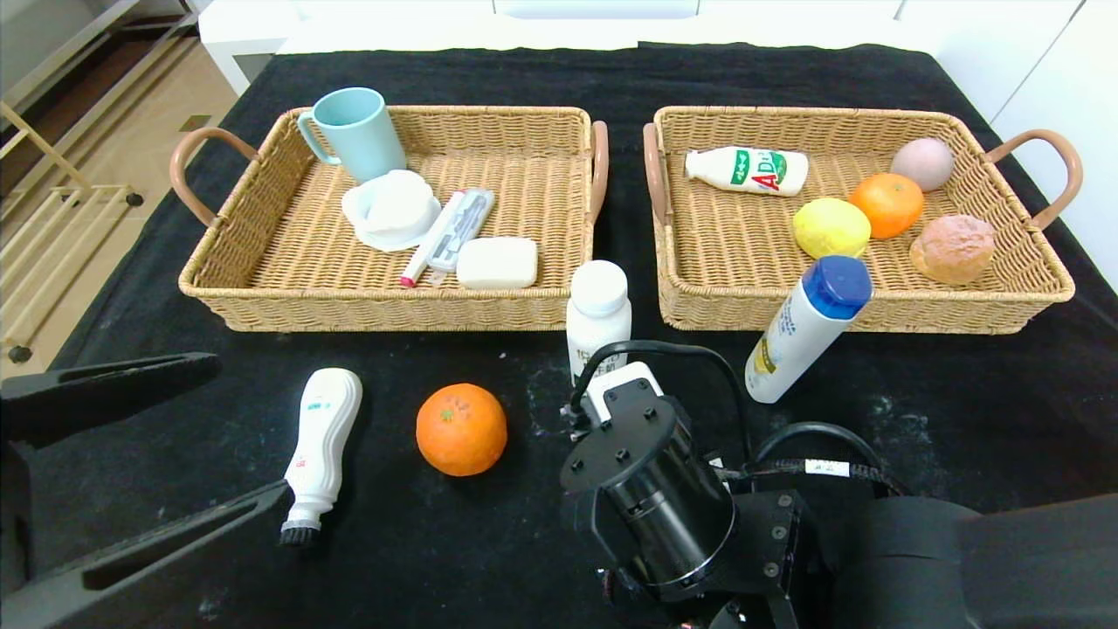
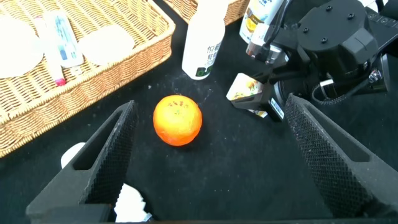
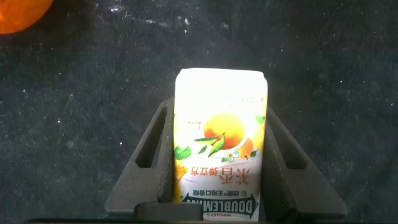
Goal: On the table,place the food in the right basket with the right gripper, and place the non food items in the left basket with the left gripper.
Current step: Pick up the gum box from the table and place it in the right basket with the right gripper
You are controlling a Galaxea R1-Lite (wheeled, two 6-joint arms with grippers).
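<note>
Lying lengthwise in right gripper (image 3: 221, 165) — chewing gum container

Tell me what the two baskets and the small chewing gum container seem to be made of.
Left basket and right basket: apparently woven wicker or rattan, tan and matte, with visible strands and smooth brown loop handles. Chewing gum container, between the right gripper fingers: likely hard plastic, with rounded corners and slightly glossy printed fruit artwork.

The milk bottle (image 1: 597, 316) stands by the left basket's near right corner, and the blue-capped tube (image 1: 805, 328) before the right basket (image 1: 1004, 307).
</note>
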